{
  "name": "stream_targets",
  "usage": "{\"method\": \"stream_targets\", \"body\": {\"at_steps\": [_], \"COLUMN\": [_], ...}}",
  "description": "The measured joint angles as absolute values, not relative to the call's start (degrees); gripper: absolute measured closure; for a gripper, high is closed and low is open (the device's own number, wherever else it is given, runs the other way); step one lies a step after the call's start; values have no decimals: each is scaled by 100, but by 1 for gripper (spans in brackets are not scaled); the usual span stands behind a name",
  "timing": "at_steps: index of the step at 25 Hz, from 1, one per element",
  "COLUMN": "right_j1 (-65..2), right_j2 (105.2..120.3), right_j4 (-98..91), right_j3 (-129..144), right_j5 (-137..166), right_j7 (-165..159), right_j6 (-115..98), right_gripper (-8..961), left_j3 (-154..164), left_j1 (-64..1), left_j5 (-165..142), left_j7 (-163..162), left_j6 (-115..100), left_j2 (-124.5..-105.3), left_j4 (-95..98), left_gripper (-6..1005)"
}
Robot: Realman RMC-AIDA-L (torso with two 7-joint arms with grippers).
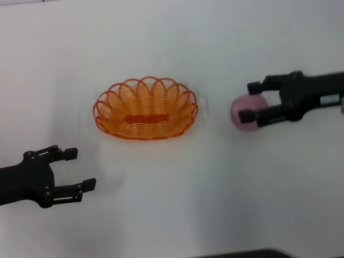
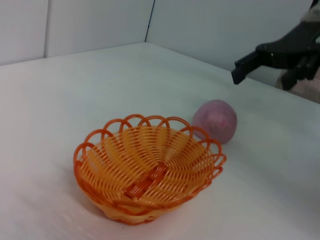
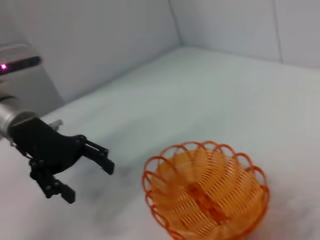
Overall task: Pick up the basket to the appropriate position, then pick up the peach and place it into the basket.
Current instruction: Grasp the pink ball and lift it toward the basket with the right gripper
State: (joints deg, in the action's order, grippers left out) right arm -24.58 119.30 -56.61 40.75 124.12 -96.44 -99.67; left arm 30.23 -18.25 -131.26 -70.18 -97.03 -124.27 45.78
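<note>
The orange wire basket (image 1: 145,109) stands upright on the white table, left of the middle. It also shows in the left wrist view (image 2: 147,172) and the right wrist view (image 3: 206,195). The pink peach (image 1: 240,114) rests on the table to the basket's right, and shows in the left wrist view (image 2: 215,120). My right gripper (image 1: 250,101) is open, one finger over the peach and the other at its far edge as seen from the head. In the left wrist view its fingers (image 2: 247,65) hang above the peach, apart from it. My left gripper (image 1: 80,169) is open and empty, in front of the basket to its left.
The white table (image 1: 172,204) spreads around the basket on all sides. Pale walls (image 2: 100,22) meet the table's far edges. A dark edge (image 1: 242,253) shows at the table's front.
</note>
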Motion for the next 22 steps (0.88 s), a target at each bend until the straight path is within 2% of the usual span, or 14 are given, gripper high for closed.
{"method": "stream_targets", "body": {"at_steps": [4, 11, 22], "right_j1": [-2922, -3661, -3772], "right_j2": [11908, 11960, 12030], "right_j4": [-6339, -6879, -7199], "right_j3": [4067, 4449, 5752], "right_j5": [13056, 14382, 15019], "right_j7": [-10613, -10780, -10801], "right_j6": [-10284, -10420, -10117], "right_gripper": [32, 37, 42], "left_j3": [3023, 3024, 3024], "left_j1": [-1822, -1819, -1822], "left_j5": [-13127, -13130, -13139], "left_j7": [-7022, -7023, -7022], "left_j6": [-9704, -9703, -9703], "left_j2": [-12428, -12428, -12419], "left_j4": [4578, 4579, 4579], "left_gripper": [115, 115, 116]}}
